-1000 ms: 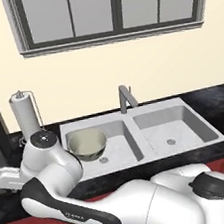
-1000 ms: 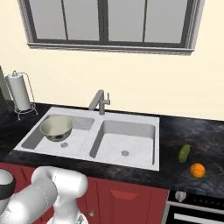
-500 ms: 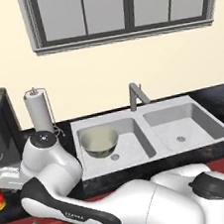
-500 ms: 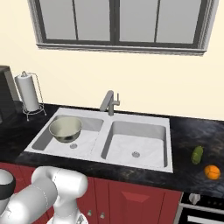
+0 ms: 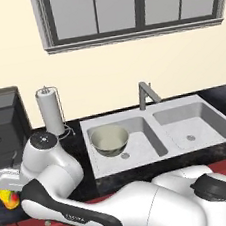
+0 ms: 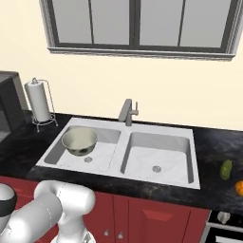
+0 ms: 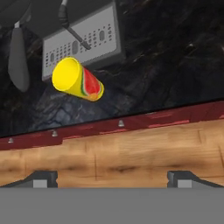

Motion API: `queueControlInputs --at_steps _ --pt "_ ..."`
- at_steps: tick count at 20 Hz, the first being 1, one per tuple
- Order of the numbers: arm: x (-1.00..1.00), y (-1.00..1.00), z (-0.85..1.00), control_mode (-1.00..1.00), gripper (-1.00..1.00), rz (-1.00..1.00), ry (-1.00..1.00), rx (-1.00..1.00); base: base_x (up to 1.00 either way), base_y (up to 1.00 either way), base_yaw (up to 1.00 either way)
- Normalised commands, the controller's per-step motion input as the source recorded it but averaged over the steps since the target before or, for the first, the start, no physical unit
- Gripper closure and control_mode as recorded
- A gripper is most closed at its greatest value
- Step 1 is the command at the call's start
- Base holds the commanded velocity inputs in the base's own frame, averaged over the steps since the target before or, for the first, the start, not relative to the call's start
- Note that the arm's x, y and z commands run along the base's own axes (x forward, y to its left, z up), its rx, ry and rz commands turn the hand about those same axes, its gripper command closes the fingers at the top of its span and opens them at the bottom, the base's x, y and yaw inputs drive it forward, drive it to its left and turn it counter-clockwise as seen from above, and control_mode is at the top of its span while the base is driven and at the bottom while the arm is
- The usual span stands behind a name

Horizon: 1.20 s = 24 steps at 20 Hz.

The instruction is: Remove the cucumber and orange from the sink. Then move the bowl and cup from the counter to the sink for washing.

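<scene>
grey appliance (image 7: 81, 39) just behind yellow cup (image 7: 77, 80)

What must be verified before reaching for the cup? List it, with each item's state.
1. Cucumber and orange out of the sink, on the counter: ok.
2. Bowl in the left basin: ok.
3. Cup on the counter, not in the sink: ok.
4. Tool open: ok.
5. Tool around the cup: not ok, apart from it.
6. Cup upright: cannot tell.
</scene>
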Motion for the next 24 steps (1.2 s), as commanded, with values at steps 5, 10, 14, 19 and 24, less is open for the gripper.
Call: queueControlInputs --at_steps 5,10,14,19,24 --pt "0.00 0.00 0.00 1.00 -1.00 0.00 0.00 0.00 -0.01 0.36 0.00" --pt "0.00 0.00 0.00 1.00 -1.00 0.00 0.00 0.00 0.00 0.36 0.00" --pt "0.00 0.00 0.00 1.00 -1.00 0.00 0.00 0.00 0.00 0.36 0.00" --pt "0.00 0.00 0.00 1.00 -1.00 0.00 0.00 0.00 0.00 0.36 0.00" --pt "0.00 0.00 0.00 1.00 -1.00 0.00 0.00 0.00 0.00 0.29 0.00"
